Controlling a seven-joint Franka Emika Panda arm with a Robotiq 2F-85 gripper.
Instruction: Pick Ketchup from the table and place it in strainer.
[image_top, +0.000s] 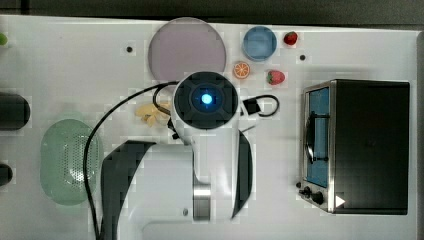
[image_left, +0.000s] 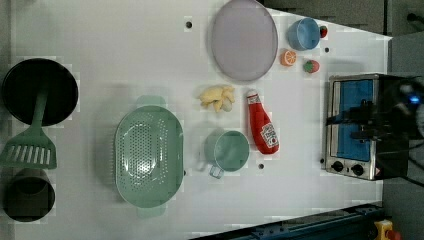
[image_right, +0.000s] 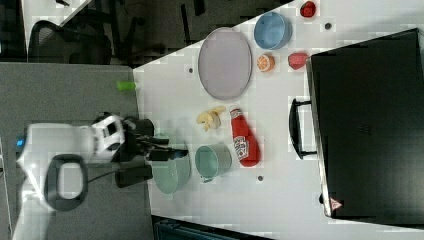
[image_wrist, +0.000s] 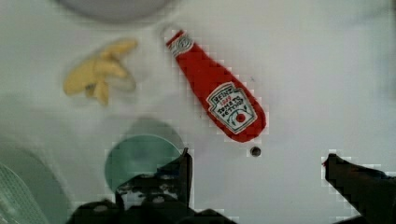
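Black two-finger end effector (image_wrist: 254, 170) spread wide, holding nothing, low in the wrist view, apart from the slim red squeeze ketchup bottle (image_wrist: 216, 87) with white cap lying flat on the white worktop (image_left: 125, 45). In the left view's centre the bottle lies just right of a small round green cup (image_left: 227, 150); pale mint-green perforated oval plastic strainer (image_left: 148, 155) sits further left, yellow banana bunch (image_left: 218, 97) above the cup.

Bright even overhead light, soft shadows, blocky blur throughout

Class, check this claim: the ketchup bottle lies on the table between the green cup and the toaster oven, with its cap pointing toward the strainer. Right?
Not quite. In the left view the ketchup bottle lies there, but its cap points toward the lilac plate, not the strainer.
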